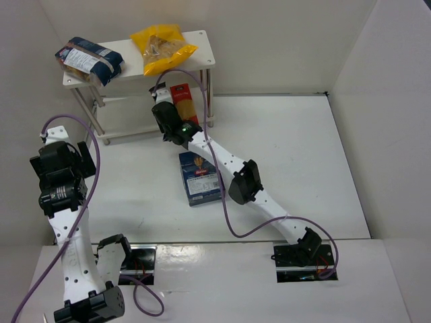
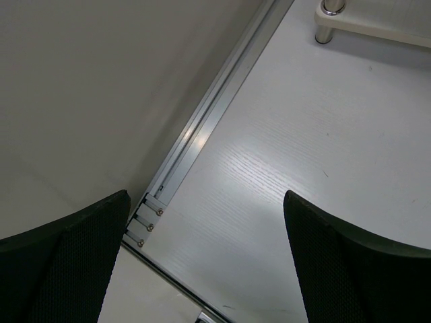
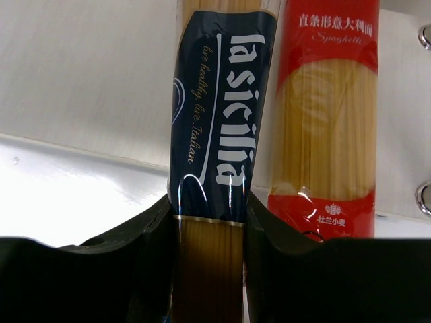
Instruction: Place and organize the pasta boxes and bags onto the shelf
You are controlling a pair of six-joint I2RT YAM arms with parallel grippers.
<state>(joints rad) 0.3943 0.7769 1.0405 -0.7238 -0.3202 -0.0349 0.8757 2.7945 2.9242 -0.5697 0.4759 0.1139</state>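
The white shelf (image 1: pixel 202 47) stands at the back left. A dark blue bag (image 1: pixel 87 60) and a yellow bag (image 1: pixel 161 47) lie on its top board. My right gripper (image 1: pixel 162 101) reaches to the shelf's lower tier. It is shut (image 3: pixel 209 229) on an amber spaghetti pack with a dark blue label (image 3: pixel 219 121). A red spaghetti pack (image 1: pixel 183 101) lies right beside it (image 3: pixel 326 134). A dark blue box (image 1: pixel 200 178) lies flat on the table. My left gripper (image 1: pixel 64 158) is open and empty (image 2: pixel 205 222) by the left wall.
The left wall's metal rail (image 2: pixel 202 128) runs under my left gripper, and a shelf foot (image 2: pixel 328 20) is at the top right there. White walls close the table on the left, back and right. My right arm's elbow (image 1: pixel 244 182) hangs next to the blue box.
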